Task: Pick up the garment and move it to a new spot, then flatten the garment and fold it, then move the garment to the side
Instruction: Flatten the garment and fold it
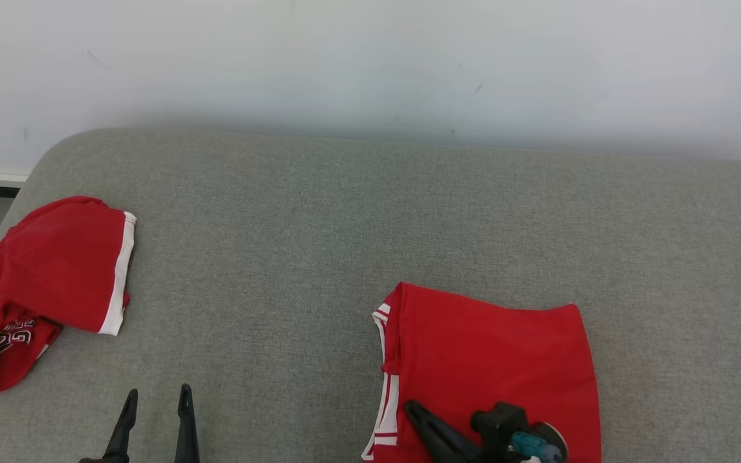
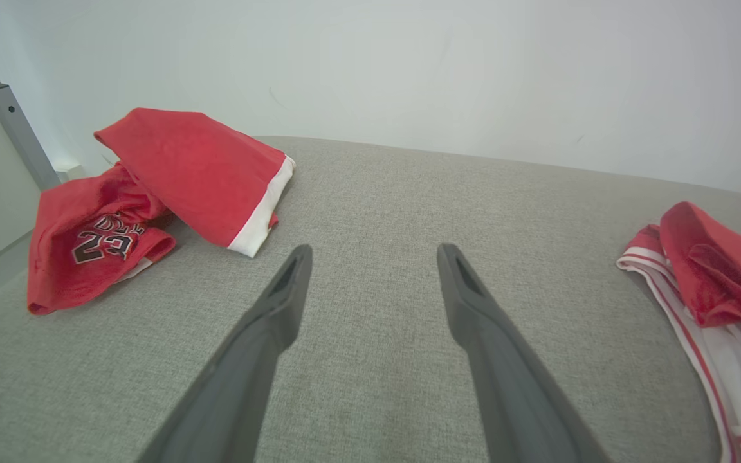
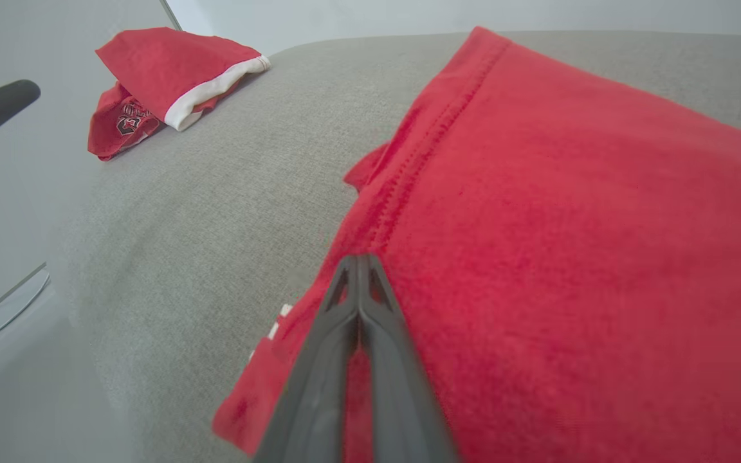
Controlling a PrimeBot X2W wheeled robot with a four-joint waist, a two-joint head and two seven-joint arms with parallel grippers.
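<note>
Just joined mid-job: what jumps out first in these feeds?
A folded red garment with white trim lies at the near right of the grey cushion, with the shut right gripper over it. A rumpled red garment with a printed number sits at the left edge, and the open left gripper hovers over bare cushion between them.

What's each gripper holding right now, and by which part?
Left gripper is open over the grey cushion, holding nothing. Right gripper is shut over the folded red fabric garment near its white-striped edge; no cloth visibly pinched.
</note>
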